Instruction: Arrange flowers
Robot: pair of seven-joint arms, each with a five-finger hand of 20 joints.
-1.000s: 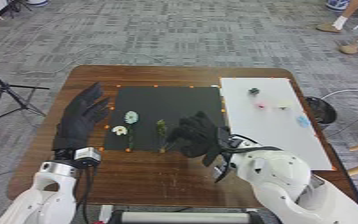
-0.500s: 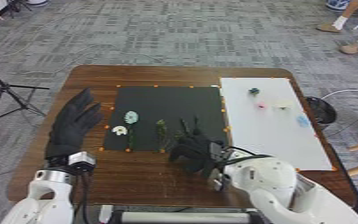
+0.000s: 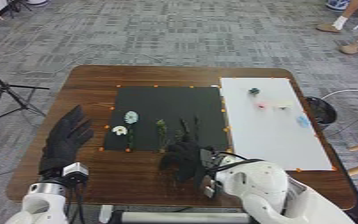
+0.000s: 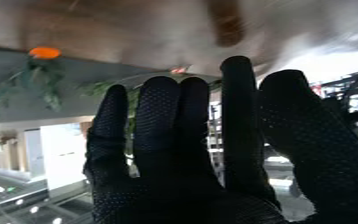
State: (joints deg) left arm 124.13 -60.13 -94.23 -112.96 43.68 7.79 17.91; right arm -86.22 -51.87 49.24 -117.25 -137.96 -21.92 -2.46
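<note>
My right hand (image 3: 186, 159) is at the near edge of the black mat (image 3: 158, 97), straight fingers pointing left along it. In the right wrist view the hand (image 4: 180, 150) has straight fingers, with green foliage (image 4: 47, 85) beyond them; I cannot tell if they touch any stem. At the mat's left side lie a pale blue flower (image 3: 131, 117) and a white flower (image 3: 119, 130). A green sprig (image 3: 161, 128) lies just beyond my right fingers. My left hand (image 3: 64, 140) is left of the mat, fingers extended.
The white board (image 3: 291, 145) on the right bears a dark teal flower (image 3: 254, 91), a pink one (image 3: 262, 106), a pale one (image 3: 283, 107) and a light blue one (image 3: 302, 121). Orange markers edge both surfaces. A black round object (image 3: 321, 111) stands beside the table.
My right hand has drawn back toward the near edge and turned, its fingers still pointing left. My left hand has moved nearer the table's front.
</note>
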